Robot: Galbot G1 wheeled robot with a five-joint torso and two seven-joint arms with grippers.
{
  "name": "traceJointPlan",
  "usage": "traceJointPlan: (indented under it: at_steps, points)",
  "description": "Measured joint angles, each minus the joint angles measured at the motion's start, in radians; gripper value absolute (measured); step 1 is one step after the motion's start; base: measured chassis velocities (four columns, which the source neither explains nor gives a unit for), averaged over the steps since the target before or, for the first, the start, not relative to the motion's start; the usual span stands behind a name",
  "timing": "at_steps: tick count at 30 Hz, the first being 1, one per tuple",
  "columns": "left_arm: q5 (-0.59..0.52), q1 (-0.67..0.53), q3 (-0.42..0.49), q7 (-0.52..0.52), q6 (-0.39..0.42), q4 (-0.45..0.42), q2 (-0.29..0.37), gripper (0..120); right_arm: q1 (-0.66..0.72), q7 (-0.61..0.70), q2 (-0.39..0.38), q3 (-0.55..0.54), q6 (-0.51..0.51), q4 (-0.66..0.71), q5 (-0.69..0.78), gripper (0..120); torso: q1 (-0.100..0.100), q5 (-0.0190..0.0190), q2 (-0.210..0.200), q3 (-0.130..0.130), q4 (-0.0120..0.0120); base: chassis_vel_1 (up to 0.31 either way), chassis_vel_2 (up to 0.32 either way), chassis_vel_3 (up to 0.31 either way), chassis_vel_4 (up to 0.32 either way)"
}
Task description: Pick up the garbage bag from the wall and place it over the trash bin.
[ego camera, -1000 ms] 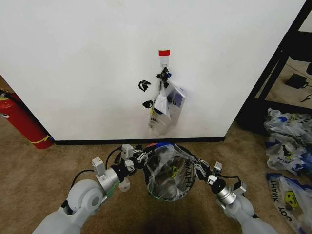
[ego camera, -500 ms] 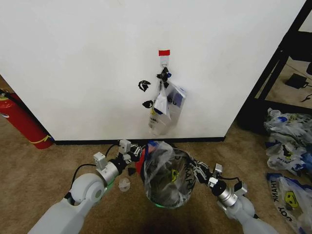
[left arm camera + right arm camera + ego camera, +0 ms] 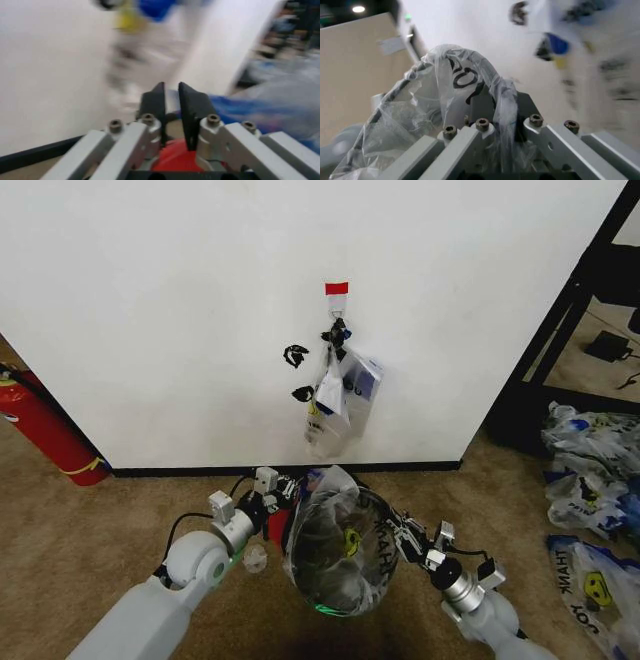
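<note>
Thin see-through plastic garbage bag (image 3: 335,552) draped over small round black trash bin (image 3: 330,605) on carpet, at 6 o'clock below hook | left gripper (image 3: 283,498) at bag's 10 o'clock, opening, clear of blue film (image 3: 235,107) | right gripper (image 3: 397,530) at 3 o'clock, clamped on bag film | white wall (image 3: 180,300) with red tape strip (image 3: 336,288) at 12 o'clock.

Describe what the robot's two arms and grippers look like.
Both arms are pale grey with rounded shells and silver metal wrist sections, black cables looping alongside. The left gripper and right gripper have flat black fingers on light grey brackets studded with hex-socket screws. A green light glows at the left wrist.
</note>
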Motion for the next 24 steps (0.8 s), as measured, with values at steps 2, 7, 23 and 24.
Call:
traceJointPlan:
  at_steps: [2,7,23,24]
  points:
    - [0.02,0.0,-0.01,-0.13,0.005,0.001,-0.01,25,-0.004,0.11,0.014,-0.012,0.036,0.002,-0.017,1,0.0,0.0,0.0,0.0,0.0,0.0,0.0,0.0,0.0]
    - [0.085,0.027,-0.038,-0.365,0.013,-0.067,-0.029,43,-0.015,0.316,0.044,-0.044,0.098,0.012,-0.08,1,0.0,-0.0002,0.0,0.0,-0.0001,0.0,0.0,0.0,0.0]
    - [0.19,0.274,0.149,-0.519,0.205,-0.414,-0.051,41,0.008,0.733,0.188,-0.121,0.282,0.04,-0.465,1,0.0,0.0001,0.0,0.0,0.0002,0.0,0.0,0.0,0.0]
    - [0.171,0.273,0.16,-0.531,0.215,-0.409,-0.061,34,0.008,0.738,0.191,-0.125,0.29,0.042,-0.49,1,0.0,0.0,0.0,0.0,-0.0001,0.0,0.0,0.0,0.0]
